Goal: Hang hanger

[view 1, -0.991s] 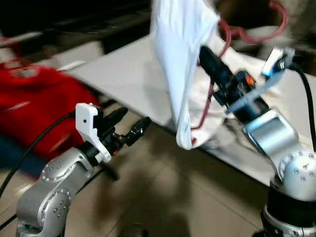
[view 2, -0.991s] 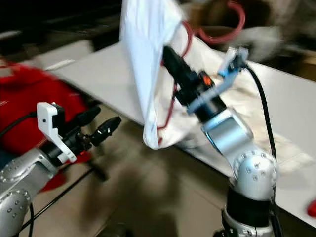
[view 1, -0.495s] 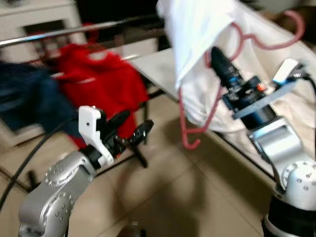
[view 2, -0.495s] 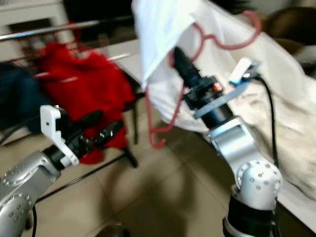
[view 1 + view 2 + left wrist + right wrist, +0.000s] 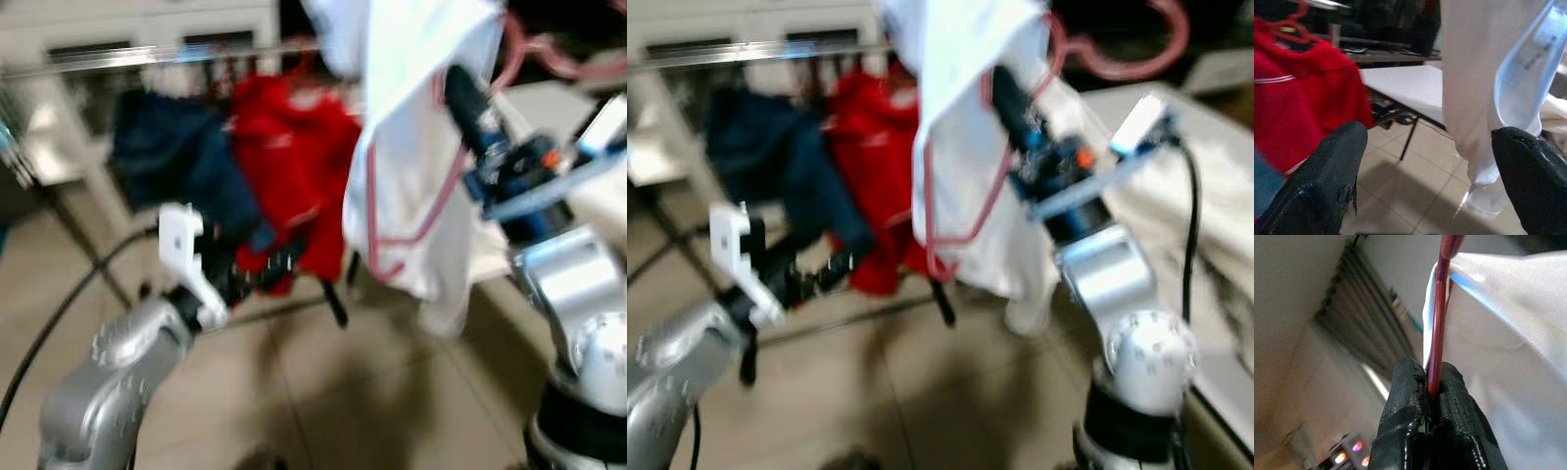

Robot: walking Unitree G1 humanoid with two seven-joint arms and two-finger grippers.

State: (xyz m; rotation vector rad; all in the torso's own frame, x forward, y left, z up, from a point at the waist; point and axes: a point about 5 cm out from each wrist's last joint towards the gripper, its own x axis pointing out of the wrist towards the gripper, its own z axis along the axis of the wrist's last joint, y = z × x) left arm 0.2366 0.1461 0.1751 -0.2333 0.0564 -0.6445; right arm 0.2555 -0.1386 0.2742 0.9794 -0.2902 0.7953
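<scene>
Leftmost, a silver clothes rail (image 5: 127,61) runs across the head views, and on it hang a dark blue garment (image 5: 181,166) and, beside it, a red garment (image 5: 294,176) (both blurred, so their hangers are hard to make out). Below them the left gripper (image 5: 257,274) is held out low in front of the red garment, its two black fingers (image 5: 1334,181) spread wide with nothing between them. To its right, the red hanger (image 5: 965,211) is lifted high, with a white shirt (image 5: 411,147) draped over it; its hook (image 5: 1136,49) curls up near the top edge, not on the rail. The right gripper (image 5: 1431,396) is pinched tight on the hanger's thin red wire, right against the shirt's edge. A pale label (image 5: 1533,58) sewn into the shirt carries grey writing too blurred to read. Farther right lies a white table (image 5: 1405,88), partly hidden by the shirt, with pale cloth (image 5: 1225,215) on it cut off at the frame's edge.
</scene>
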